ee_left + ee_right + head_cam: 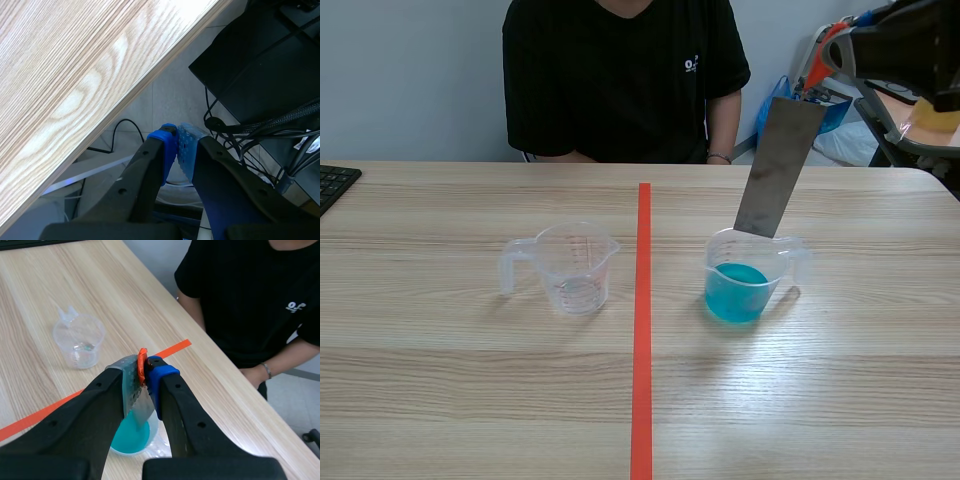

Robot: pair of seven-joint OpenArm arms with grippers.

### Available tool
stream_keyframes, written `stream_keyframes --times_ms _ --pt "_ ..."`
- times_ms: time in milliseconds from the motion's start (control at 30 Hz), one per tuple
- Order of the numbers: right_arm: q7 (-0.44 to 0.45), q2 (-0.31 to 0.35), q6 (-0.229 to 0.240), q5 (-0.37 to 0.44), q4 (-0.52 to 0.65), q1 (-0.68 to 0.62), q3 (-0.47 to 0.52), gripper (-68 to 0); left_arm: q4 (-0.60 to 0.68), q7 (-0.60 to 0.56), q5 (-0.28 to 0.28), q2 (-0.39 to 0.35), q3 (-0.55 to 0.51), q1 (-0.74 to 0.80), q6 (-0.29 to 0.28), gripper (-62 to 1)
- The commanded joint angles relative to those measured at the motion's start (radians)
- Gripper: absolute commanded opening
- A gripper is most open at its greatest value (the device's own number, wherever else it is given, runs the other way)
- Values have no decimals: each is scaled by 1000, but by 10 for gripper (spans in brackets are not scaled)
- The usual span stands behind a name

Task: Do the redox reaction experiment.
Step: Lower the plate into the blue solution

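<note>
A clear measuring cup (740,280) holding blue liquid stands just right of the red tape line. My right gripper (835,50) hangs high above it at the back right, shut on the upper end of a grey metal strip (778,165). The strip slants down, its lower end at the cup's mouth, above the liquid. From the right wrist, the gripper (145,367) pinches the strip (136,402) over the blue cup (131,437). An empty clear measuring cup (575,268) (79,340) stands left of the tape. My left gripper (177,137) is shut on nothing, off the table's edge.
A person in a black shirt (620,80) sits across the table, a hand (255,375) resting near the far edge. A black keyboard (335,185) lies at the far left. Below the left gripper are the table's edge (125,95), cables (225,125) and floor.
</note>
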Motion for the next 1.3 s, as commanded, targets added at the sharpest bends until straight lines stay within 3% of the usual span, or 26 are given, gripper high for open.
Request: stream_keyframes --times_ms 0,367,600,1267 --pt "11 -1 6 6 3 14 -5 -668 3 -10 -2 -3 -6 3 1 -582" --pt "9 -37 6 -47 -14 14 -32 -668 3 -10 -2 -3 -6 2 1 -582" --pt "28 -79 6 -121 -75 15 -64 -669 3 -7 -2 -3 -6 0 1 -582" --pt "208 -180 6 -397 -262 15 -139 -669 3 -7 -2 -3 -6 -3 1 -582"
